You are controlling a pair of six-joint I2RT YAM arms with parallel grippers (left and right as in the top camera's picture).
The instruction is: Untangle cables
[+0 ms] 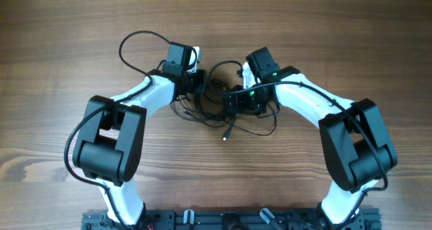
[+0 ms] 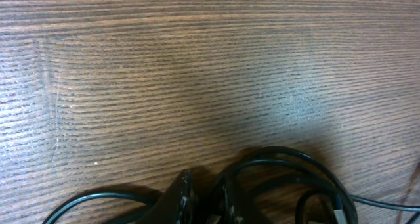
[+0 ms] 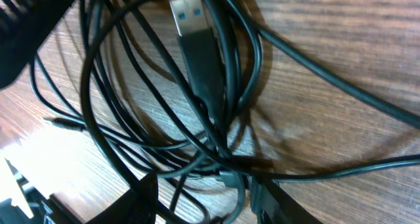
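The cables (image 1: 214,108) are thin black cords tangled in a loose bundle at the table's middle, between my two arms. One small plug end (image 1: 226,137) trails toward the front. My left gripper (image 1: 201,81) is at the bundle's left edge. In the left wrist view its fingers (image 2: 207,199) are almost together on a cable (image 2: 85,199), and a cable loop (image 2: 289,159) lies to the right. My right gripper (image 1: 233,99) is over the bundle's right side. In the right wrist view its fingers (image 3: 207,198) are apart, with several cords (image 3: 216,152) and a USB plug (image 3: 193,20) ahead.
The wooden table (image 1: 67,68) lies bare all round the bundle. A thicker black arm wire (image 1: 131,41) loops at the back left of my left wrist. The arm bases stand at the front edge (image 1: 229,220).
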